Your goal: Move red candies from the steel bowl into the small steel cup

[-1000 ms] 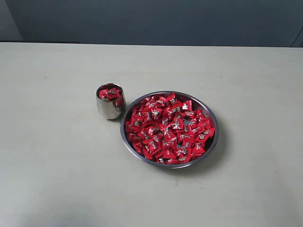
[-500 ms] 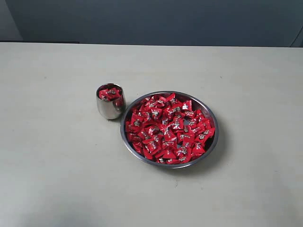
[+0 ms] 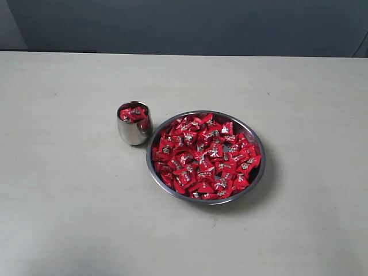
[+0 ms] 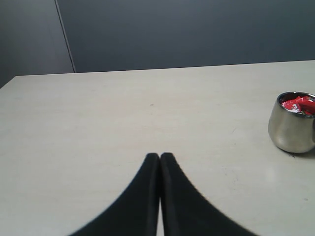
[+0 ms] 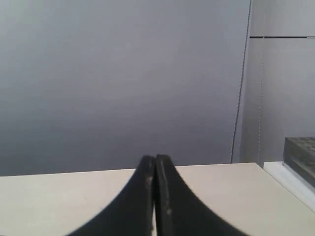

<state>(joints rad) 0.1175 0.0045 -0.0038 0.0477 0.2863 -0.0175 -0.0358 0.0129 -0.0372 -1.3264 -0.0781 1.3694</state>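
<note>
The wide steel bowl [image 3: 257,146] sits right of the table's middle, heaped with red candies [image 3: 204,158]. Close to its left stands the small steel cup [image 3: 134,131], with a few red candies [image 3: 133,114] showing at its mouth. Neither arm appears in the exterior view. In the left wrist view my left gripper [image 4: 160,156] is shut and empty above bare table, well apart from the small steel cup [image 4: 291,129] at the frame's edge. My right gripper [image 5: 155,158] is shut and empty too, facing a grey wall across the table.
The pale table [image 3: 69,201] stretches bare around bowl and cup, ending at a dark blue-grey wall [image 3: 190,26] behind. In the right wrist view a dark gridded rack [image 5: 300,155] stands past the table's corner.
</note>
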